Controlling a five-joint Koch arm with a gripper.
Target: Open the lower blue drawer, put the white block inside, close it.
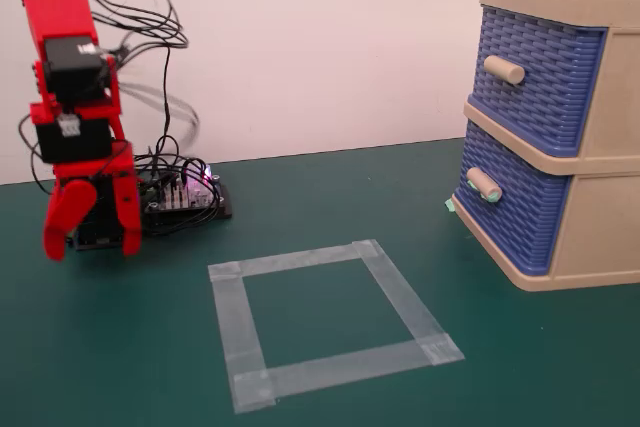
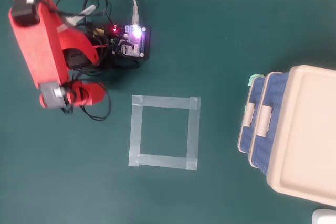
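Observation:
The lower blue drawer [image 1: 510, 209] [image 2: 247, 129] sits in the beige cabinet [image 1: 600, 227] at the right. Its beige handle with teal-green ends [image 1: 484, 185] is free, and its front lines up with the cabinet frame. The white block is out of view. My red arm is folded up beside its base at the far left. My gripper [image 1: 90, 239] [image 2: 90, 94] hangs fingers down just above the green table, far from the cabinet. It is open, with nothing between its fingers.
An upper blue drawer [image 1: 540, 72] with a plain beige handle sits above the lower one. A square of grey tape [image 1: 330, 322] [image 2: 165, 132] marks the table's middle. A lit controller board [image 2: 131, 40] and cables lie by the arm's base. Something white [image 2: 325, 216] is cut off at the overhead view's corner.

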